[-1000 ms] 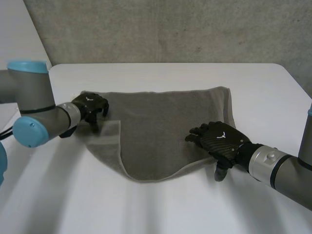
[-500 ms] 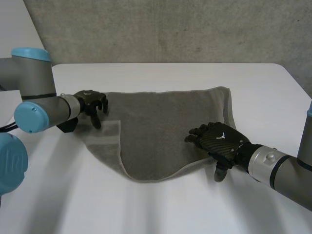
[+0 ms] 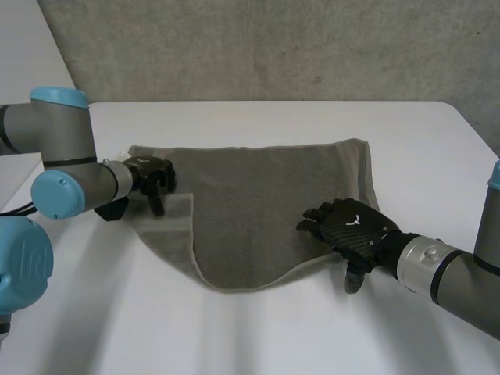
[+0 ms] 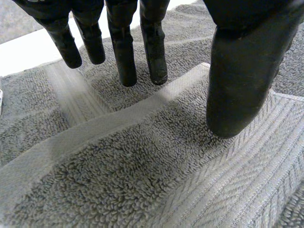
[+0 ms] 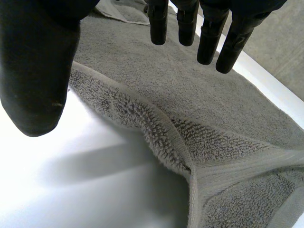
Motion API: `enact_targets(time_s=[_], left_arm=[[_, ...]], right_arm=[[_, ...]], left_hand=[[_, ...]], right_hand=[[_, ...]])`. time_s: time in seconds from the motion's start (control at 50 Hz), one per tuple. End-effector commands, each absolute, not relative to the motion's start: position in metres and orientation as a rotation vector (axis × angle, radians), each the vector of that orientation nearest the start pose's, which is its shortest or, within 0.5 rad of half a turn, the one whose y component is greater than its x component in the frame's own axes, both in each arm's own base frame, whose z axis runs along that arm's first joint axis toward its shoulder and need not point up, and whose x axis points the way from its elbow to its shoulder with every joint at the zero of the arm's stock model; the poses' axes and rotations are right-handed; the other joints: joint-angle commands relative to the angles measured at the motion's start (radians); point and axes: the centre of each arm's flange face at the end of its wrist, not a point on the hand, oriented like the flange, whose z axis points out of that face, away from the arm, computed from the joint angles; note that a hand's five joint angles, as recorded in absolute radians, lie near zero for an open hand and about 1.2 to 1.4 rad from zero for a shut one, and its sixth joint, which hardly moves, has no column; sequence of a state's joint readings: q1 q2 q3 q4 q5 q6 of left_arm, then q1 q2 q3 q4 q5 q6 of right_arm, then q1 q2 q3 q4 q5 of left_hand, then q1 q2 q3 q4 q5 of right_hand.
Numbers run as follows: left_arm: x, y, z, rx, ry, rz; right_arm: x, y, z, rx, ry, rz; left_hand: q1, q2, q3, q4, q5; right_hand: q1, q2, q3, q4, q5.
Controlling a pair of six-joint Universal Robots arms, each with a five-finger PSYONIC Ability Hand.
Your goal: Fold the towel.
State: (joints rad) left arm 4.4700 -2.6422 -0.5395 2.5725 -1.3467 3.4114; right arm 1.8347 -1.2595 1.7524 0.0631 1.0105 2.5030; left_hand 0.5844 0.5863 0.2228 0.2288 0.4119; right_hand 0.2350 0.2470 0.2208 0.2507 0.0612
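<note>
Where the white surface [image 3: 258, 344] carries the work, the grey towel [image 3: 266, 203] lies spread across its middle, far edge straight, near edge sagging to a rounded point. A flap at the towel's left side is folded over and shows a paler woven band.

The left hand [image 3: 148, 173] stands over that left edge, at the folded flap. In the left wrist view its fingers [image 4: 123, 52] are straight and spread just above the pile, and the thumb [image 4: 240, 80] tip is down at the banded flap. The hand is unclenched and grips nothing.

The right hand [image 3: 350, 228] lies palm down at the towel's near right edge. Its fingers [image 5: 159, 23] extend straight over the cloth. Its thumb [image 5: 35, 66] is over bare surface just beside the raised edge. This hand is likewise unclenched, gripping nothing.
</note>
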Motion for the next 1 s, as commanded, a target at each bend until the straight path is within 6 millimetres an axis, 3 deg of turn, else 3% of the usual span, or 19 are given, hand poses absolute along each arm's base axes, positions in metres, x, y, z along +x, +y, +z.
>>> enact_targets(time_s=[0.02, 0.1, 0.2, 0.26, 0.66, 0.82, 0.9, 1.0], left_arm=[[-0.255, -0.401, 0.134, 0.915, 2.815, -1.524], [-0.256, -0.401, 0.134, 0.921, 2.815, -1.524], [-0.257, -0.400, 0.139, 0.924, 2.808, -1.538], [-0.259, -0.398, 0.142, 0.929, 2.798, -1.545], [-0.254, -0.364, 0.165, 1.078, 2.712, -1.514], [-0.241, -0.344, 0.173, 1.048, 2.684, -1.574], [-0.221, -0.333, 0.180, 0.983, 2.676, -1.591], [-0.210, -0.318, 0.176, 0.988, 2.718, -1.583]], right_arm=[[0.248, -0.227, 0.169, -1.399, 2.004, -1.446], [0.248, -0.227, 0.169, -1.399, 2.004, -1.446], [0.248, -0.227, 0.167, -1.398, 2.007, -1.440], [0.248, -0.227, 0.167, -1.398, 2.008, -1.441], [0.247, -0.226, 0.167, -1.404, 2.014, -1.441], [0.247, -0.225, 0.169, -1.406, 2.007, -1.448], [0.247, -0.225, 0.170, -1.406, 2.006, -1.447], [0.249, -0.223, 0.169, -1.412, 2.003, -1.439]], left_hand=[[0.025, 0.023, -0.048, -0.054, 0.023], [0.061, 0.059, -0.048, -0.054, 0.059], [0.608, 0.606, -0.048, -0.054, 0.606], [0.811, 0.810, -0.048, -0.054, 0.809], [0.812, 0.810, -0.048, -0.054, 0.810], [0.812, 0.810, -0.048, -0.054, 0.810], [0.812, 0.810, -0.048, -0.054, 0.810], [0.812, 0.810, -0.048, -0.054, 0.810]], right_hand=[[-0.060, -0.072, -0.046, -0.076, -0.061], [-0.060, -0.072, -0.046, -0.076, -0.061], [-0.060, -0.072, -0.046, -0.076, -0.061], [-0.060, -0.072, -0.046, -0.076, -0.061], [-0.060, -0.072, -0.046, -0.076, -0.061], [-0.060, -0.072, -0.046, -0.076, -0.061], [-0.060, -0.072, -0.046, -0.076, -0.061], [-0.060, -0.072, -0.046, -0.076, -0.061]])
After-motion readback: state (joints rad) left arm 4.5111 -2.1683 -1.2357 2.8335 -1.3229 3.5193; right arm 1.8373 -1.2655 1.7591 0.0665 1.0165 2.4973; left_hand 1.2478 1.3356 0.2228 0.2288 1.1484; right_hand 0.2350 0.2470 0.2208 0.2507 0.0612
